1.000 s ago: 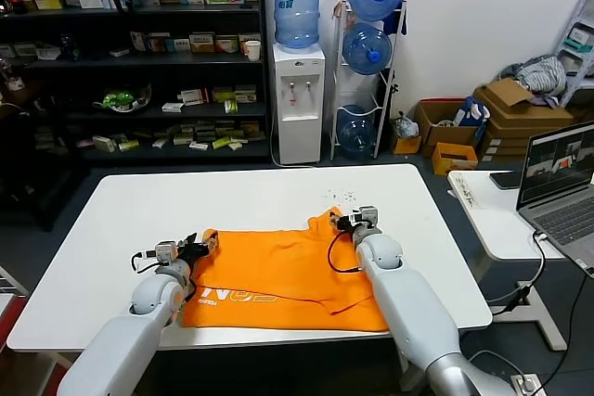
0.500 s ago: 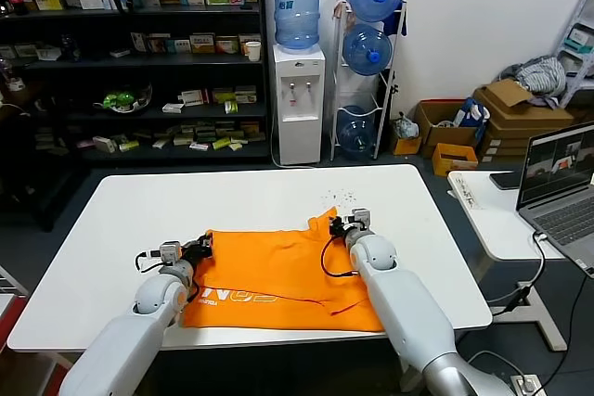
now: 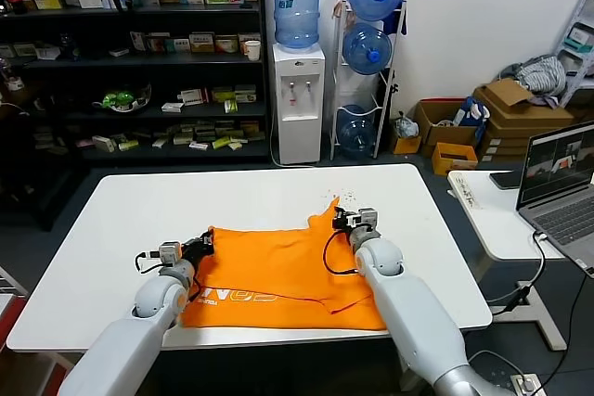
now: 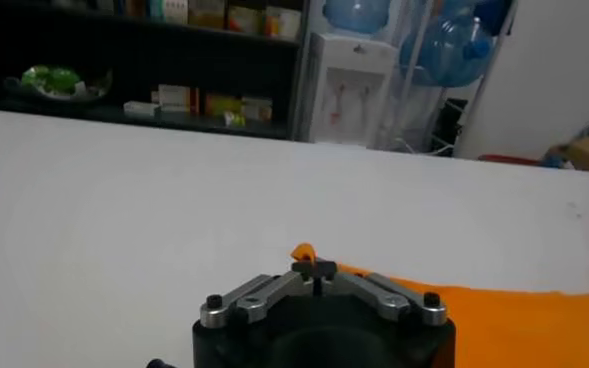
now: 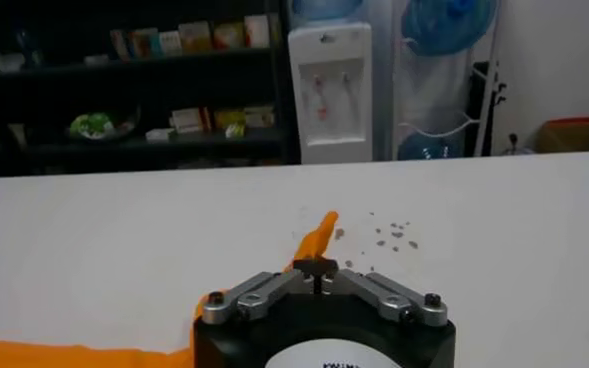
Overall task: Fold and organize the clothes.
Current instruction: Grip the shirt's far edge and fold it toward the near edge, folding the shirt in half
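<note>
Both pincers are clenched on the orange T-shirt [image 3: 288, 271]: the left gripper [image 3: 206, 243] on its far left corner, the right gripper [image 3: 340, 220] on its far right corner. Compared with a second ago, the right corner is lifted higher, so a fold seems begun. The shirt is spread on the white table [image 3: 111, 229].

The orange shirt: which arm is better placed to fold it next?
Neither alone, probably: the left gripper pinches one far corner of the orange T-shirt, the right gripper the other, so both look ready together.
</note>
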`<state>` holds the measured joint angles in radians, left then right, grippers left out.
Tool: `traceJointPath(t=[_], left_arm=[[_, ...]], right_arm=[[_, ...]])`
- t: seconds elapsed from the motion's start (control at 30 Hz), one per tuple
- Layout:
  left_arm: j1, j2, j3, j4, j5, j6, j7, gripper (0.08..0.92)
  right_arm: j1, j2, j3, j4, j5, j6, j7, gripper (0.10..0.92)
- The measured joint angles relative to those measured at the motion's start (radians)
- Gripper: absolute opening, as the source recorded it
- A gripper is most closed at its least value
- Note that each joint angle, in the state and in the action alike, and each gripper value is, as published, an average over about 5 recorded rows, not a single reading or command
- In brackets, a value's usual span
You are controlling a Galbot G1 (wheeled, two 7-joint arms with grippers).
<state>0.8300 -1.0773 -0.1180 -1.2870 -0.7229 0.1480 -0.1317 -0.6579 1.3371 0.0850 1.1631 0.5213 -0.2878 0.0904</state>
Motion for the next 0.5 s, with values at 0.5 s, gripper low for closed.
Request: traceJointPath(t=[0.5], left_arm=[[0.259, 0.054, -0.111, -0.26, 0.112, -0.079, -0.019, 0.097]], right_arm=[[-0.32, -0.188, 0.04, 0.415, 0.052, -0.013, 0.087, 0.124]])
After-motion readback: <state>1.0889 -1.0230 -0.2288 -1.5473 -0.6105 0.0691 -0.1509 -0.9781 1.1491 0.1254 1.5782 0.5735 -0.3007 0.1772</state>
